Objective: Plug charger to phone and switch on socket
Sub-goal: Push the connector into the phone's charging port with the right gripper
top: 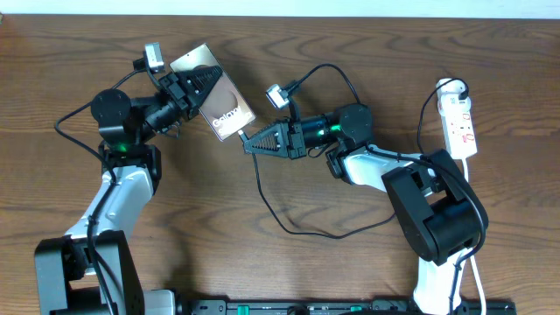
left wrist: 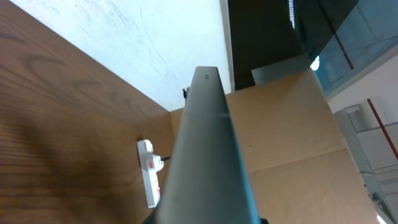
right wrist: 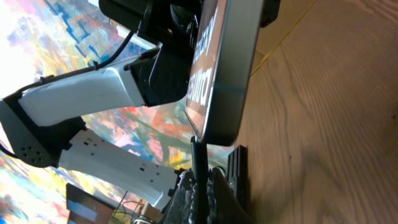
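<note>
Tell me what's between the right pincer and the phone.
The plug tip of the thin black charger cable, held in the right pincer, meeting the end edge of the glossy dark phone. The right wrist view shows it.

The brown wooden desk point(top: 219, 229) shows streaked grain under a smooth, low-sheen finish. The flat rectangular phone point(top: 226, 103) has a glossy brownish-grey face and a smooth satin grey edge, metal by its look. The white elongated power strip point(top: 461, 127) is smooth plastic. The thin black charger cable point(top: 260, 185) looks matt and rubbery. The right hand point(top: 247, 143) is matt black plastic, its fingers point(right wrist: 217, 186) ridged.
</note>
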Robot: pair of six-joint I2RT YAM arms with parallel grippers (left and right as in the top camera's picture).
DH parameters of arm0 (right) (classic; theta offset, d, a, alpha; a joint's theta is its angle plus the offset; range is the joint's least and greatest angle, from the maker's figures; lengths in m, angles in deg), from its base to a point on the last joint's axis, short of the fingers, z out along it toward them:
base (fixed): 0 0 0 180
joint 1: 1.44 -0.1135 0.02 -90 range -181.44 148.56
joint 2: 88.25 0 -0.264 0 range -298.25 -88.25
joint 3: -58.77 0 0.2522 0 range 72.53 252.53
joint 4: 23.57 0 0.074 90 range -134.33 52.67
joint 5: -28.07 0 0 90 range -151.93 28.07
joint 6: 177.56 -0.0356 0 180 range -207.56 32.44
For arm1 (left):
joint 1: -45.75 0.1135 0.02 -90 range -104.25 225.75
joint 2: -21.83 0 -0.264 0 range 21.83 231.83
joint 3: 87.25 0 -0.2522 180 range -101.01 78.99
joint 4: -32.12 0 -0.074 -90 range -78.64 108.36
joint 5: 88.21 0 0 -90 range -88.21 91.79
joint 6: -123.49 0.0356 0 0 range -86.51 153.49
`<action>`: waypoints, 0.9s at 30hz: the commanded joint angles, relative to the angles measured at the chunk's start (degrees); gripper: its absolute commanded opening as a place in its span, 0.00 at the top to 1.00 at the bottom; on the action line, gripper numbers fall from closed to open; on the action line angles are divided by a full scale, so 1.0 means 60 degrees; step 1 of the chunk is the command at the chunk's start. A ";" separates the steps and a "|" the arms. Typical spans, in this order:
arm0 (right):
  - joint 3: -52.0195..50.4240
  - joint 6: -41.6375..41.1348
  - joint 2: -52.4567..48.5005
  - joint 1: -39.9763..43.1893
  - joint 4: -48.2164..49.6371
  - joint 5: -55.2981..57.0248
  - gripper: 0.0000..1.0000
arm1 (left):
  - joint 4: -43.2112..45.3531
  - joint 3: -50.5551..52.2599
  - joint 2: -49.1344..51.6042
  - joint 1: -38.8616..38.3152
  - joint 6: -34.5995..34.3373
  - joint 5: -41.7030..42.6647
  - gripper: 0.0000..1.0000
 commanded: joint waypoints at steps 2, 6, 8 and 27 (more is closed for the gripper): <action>0.0051 -0.0353 0.0047 0.0095 0.0058 0.1002 0.99 | 0.0193 -0.0222 -0.0120 -0.0120 0.0248 0.1038 0.93; 0.0051 -0.0637 0.0047 0.0095 0.0062 0.1282 0.99 | 0.0372 -0.0222 -0.0120 -0.0120 0.0433 0.1188 0.93; 0.0051 -0.0714 0.0047 0.0095 0.0062 0.1413 0.99 | 0.0372 -0.0222 -0.0120 -0.0120 0.0441 0.1198 0.92; 0.0051 -0.0729 0.0047 0.0087 0.0058 0.2524 0.99 | 0.0368 -0.0222 -0.0120 -0.0120 0.0474 0.1217 0.93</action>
